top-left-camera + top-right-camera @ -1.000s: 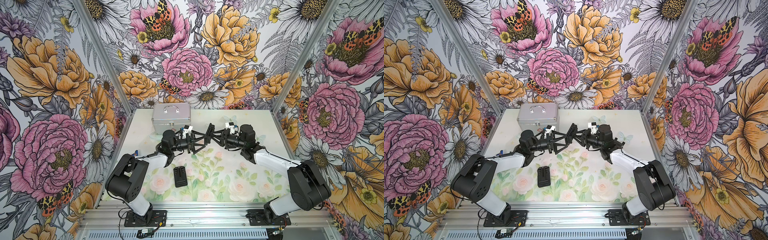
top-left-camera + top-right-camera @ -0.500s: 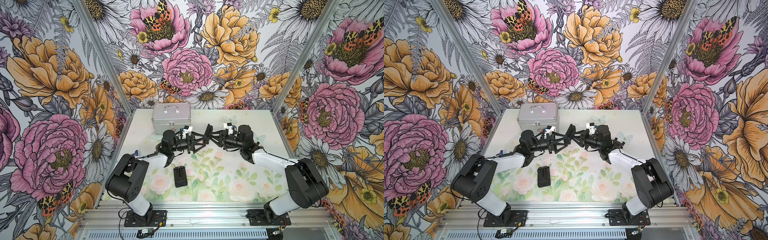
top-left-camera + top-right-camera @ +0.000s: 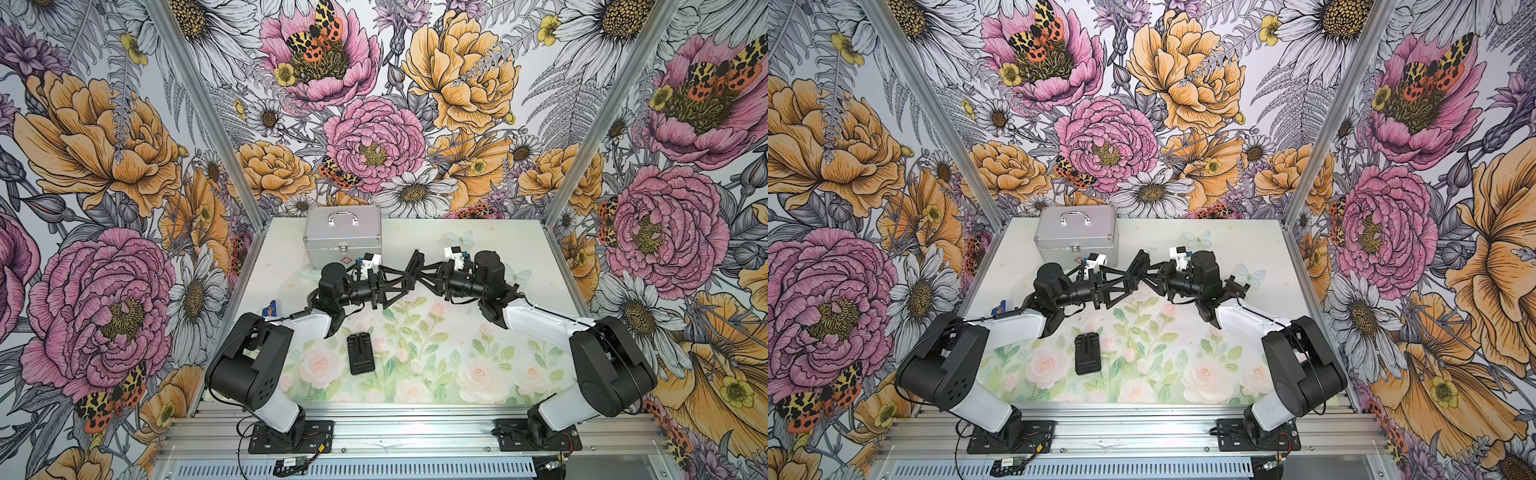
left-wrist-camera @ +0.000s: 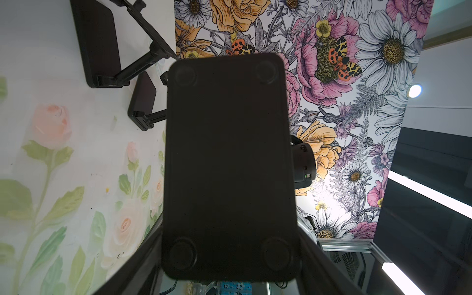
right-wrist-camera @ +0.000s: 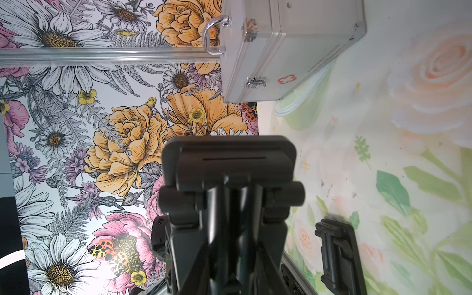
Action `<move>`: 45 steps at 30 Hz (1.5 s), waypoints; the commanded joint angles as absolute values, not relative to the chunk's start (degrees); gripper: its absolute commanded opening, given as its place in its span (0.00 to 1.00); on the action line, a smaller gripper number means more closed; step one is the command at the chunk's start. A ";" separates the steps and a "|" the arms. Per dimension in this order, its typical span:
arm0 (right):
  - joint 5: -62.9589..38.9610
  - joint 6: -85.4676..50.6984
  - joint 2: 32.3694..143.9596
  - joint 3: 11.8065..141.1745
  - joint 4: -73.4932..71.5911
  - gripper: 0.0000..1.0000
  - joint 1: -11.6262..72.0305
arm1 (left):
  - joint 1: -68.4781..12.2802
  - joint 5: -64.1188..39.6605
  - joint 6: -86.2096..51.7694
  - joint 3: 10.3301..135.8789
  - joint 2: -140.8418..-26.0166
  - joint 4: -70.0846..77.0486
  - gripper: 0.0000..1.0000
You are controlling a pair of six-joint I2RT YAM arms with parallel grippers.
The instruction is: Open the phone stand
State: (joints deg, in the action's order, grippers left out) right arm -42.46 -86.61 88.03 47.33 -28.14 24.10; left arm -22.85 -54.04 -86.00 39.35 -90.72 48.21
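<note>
Two claws meet in mid-air: left claw (image 3: 394, 281) and right claw (image 3: 428, 276) both clamp one stand (image 4: 229, 166). Its base fills the left wrist view and hides the fingertips. A second stand (image 3: 360, 354) lies flat below the left claw, on its base side. Behind that claw the case (image 3: 343, 237) is latched, contents unseen.

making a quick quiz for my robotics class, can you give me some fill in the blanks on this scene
1. The left gripper and right gripper hold a phone stand whose base shows ___ round feet in the left wrist view.
2. The silver case bears a ___ cross.
3. Counting the folded stand lying on the table, the black stands in view number ___.

Missing words: four; red; two
</note>
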 commanded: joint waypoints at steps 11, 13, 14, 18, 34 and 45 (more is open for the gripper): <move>-42.09 -86.07 84.49 45.44 -29.09 0.00 22.06 | -17.99 -52.09 -85.08 37.35 -87.80 49.92 0.62; -42.10 -86.17 84.35 45.44 -28.94 0.00 21.93 | -17.57 -52.37 -85.16 37.28 -87.73 49.95 0.62; -42.14 -86.15 84.34 45.52 -28.85 0.00 21.95 | -17.49 -52.38 -85.16 37.26 -87.69 49.91 0.62; -42.65 -86.26 85.08 46.30 -28.83 0.00 22.01 | -17.34 -52.78 -85.12 37.35 -87.80 49.93 0.62; -43.94 -85.59 81.32 44.39 -26.24 0.00 19.45 | -11.02 -55.48 -85.17 37.07 -87.26 49.83 0.62; -45.00 -84.98 81.97 45.37 -25.18 0.00 19.07 | -10.05 -56.57 -85.48 36.83 -86.84 49.83 0.62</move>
